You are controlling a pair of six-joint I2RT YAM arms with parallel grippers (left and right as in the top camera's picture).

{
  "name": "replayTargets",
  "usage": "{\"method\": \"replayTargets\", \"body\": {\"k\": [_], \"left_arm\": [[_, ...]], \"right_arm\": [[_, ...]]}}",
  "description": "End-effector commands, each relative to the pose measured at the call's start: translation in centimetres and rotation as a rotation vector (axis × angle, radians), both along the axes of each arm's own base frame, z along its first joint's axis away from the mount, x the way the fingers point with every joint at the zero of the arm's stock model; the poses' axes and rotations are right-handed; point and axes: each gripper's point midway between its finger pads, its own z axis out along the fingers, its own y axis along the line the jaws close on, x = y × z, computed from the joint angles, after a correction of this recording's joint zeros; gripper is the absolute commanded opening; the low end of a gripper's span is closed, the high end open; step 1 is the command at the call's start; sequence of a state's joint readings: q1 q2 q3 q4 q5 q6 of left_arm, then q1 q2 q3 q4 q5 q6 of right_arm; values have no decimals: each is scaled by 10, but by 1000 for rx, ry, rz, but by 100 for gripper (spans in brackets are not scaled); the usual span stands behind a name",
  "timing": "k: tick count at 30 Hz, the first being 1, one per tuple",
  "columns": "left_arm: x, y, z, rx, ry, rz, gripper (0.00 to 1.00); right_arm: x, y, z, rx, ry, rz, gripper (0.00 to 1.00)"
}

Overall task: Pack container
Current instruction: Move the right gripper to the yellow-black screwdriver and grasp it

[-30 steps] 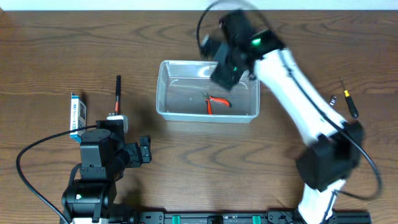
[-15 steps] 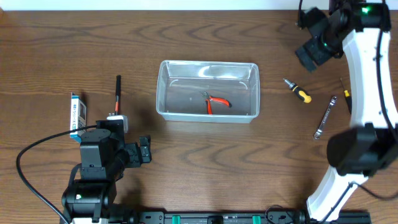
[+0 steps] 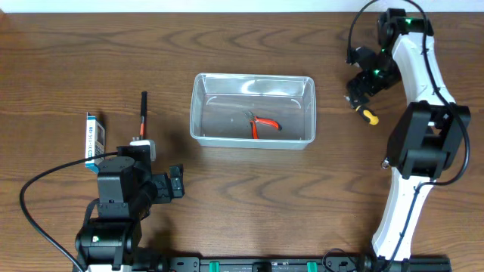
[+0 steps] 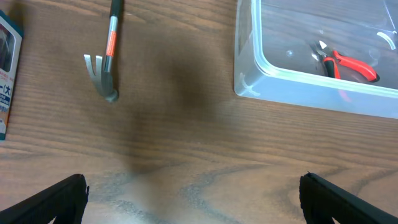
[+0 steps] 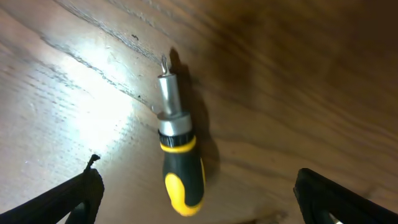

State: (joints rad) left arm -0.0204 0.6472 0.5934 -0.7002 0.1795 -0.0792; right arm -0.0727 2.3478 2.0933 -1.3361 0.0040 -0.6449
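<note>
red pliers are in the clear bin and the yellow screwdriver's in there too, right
No. The red pliers are in the clear bin, but the yellow screwdriver lies on the table outside it, as the overhead view shows.

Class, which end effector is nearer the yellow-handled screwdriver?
Right. The right end effector hangs open just above the screwdriver; the left end effector sits far off, on the other side of the container.
</note>
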Motion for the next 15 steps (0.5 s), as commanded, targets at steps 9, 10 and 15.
{"method": "replayTargets", "body": {"k": [9,10,15], "left_arm": [[2,2,8,0,-18,17,98],[2,2,8,0,-18,17,98],[2,2,8,0,-18,17,98]], "right_arm": [[-21,3,-32,17,81,22,99],[-23,3,-37,15,87,20,98],[-33,3,-55,17,113,20,97]]}}
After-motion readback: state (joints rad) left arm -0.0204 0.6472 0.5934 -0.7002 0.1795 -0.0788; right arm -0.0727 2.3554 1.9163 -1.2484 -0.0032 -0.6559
